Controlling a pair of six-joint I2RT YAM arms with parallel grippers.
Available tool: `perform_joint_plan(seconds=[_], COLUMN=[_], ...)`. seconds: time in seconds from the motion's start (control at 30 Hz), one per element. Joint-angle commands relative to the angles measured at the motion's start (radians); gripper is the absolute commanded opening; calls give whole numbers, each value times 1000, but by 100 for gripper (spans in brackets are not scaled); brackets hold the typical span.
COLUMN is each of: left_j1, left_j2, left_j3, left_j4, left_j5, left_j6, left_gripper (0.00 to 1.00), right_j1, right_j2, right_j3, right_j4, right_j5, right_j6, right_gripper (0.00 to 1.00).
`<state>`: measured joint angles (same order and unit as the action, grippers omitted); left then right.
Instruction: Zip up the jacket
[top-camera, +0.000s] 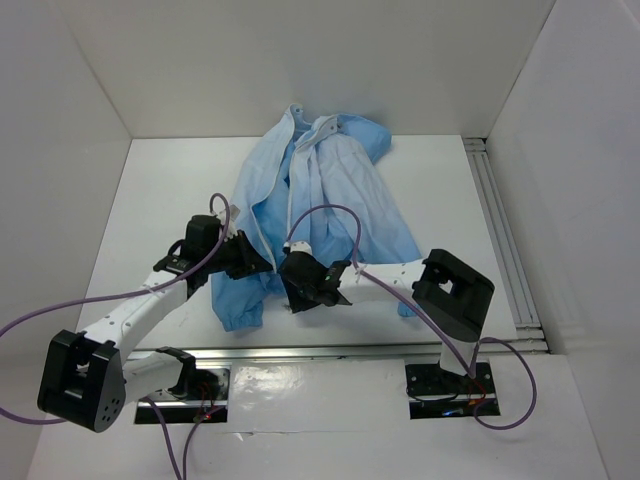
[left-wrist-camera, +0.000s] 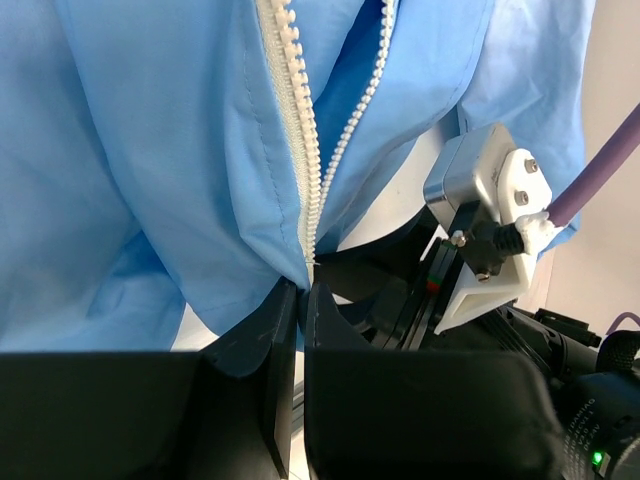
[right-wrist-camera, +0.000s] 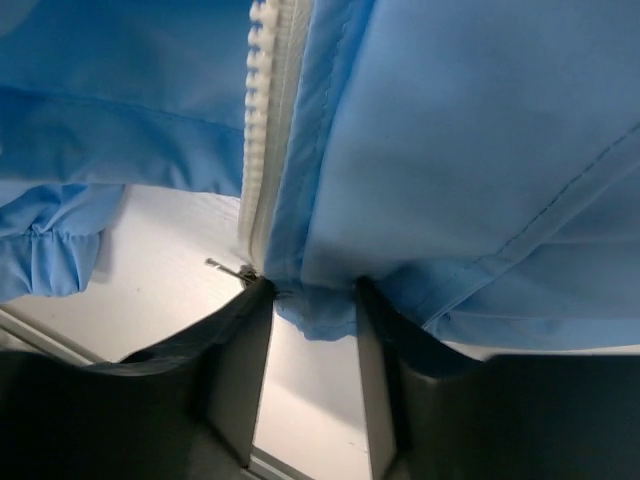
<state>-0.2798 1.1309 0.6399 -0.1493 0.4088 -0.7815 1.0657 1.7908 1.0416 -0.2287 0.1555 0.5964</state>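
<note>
Here's the large light-blue thin-fabric jacket, spread on the white bench with its collar toward the far wall and its hem toward the arms. From above, the front lies open near the collar. A sleeve runs down the left side to a bunched end by the near edge.

In the left wrist view the jacket fills the upper frame. Its white zipper strip comes down in two rows of teeth, apart higher up and meeting at the hem. Right at that meeting point sits the left hand. Its black fingers are drawn narrow, almost touching, with the tip of the hem caught in the slit between them.

Now the right wrist view: the jacket hangs over the lens and the zipper strip runs straight down to the right hand. Its fingers stand moderately apart, with a fold of hem fabric filling the gap and touching both, and it's closing on cloth just beside the strip. A small metal piece pokes out at the strip's lower end. A gathered elastic cuff lies off to the left on the bench.

From above, the left hand and the right hand sit near each other at the hem. A purple cable arches over the fabric.
</note>
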Motion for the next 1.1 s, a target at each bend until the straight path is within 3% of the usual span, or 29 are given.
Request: perform_joint_plan(seconds=[0.0, 0.33, 0.37, 0.4, 0.47, 0.57, 0.73, 0.97, 1.07], left_j1=[7, 7, 7, 7, 7, 7, 7, 7, 7], left_j2=[-5, -5, -5, -5, -5, -5, 19, 52, 52], left_j3=[12, 12, 12, 12, 12, 12, 21, 3, 12], left_j4=[20, 30, 30, 30, 30, 10, 19, 62, 50], left_j5=[7, 16, 16, 16, 7, 7, 33, 88, 88], left_j6=[22, 22, 22, 22, 22, 31, 41, 41, 41], left_gripper=[0, 0, 0, 0, 0, 0, 0, 0, 0], right_j1=[0, 0, 0, 0, 0, 0, -38, -113, -122], right_j2=[29, 64, 73, 82, 82, 19, -201, -485, -591], right_j3=[-12, -31, -31, -31, -22, -32, -115, -331, -315], right_j4=[-52, 0, 0, 0, 0, -9, 57, 311, 371], right_j5=[65, 9, 9, 9, 9, 9, -86, -323, -355], right_j6=[29, 20, 29, 29, 29, 29, -33, -149, -159], right_gripper=[43, 41, 39, 27, 17, 0, 0, 0, 0])
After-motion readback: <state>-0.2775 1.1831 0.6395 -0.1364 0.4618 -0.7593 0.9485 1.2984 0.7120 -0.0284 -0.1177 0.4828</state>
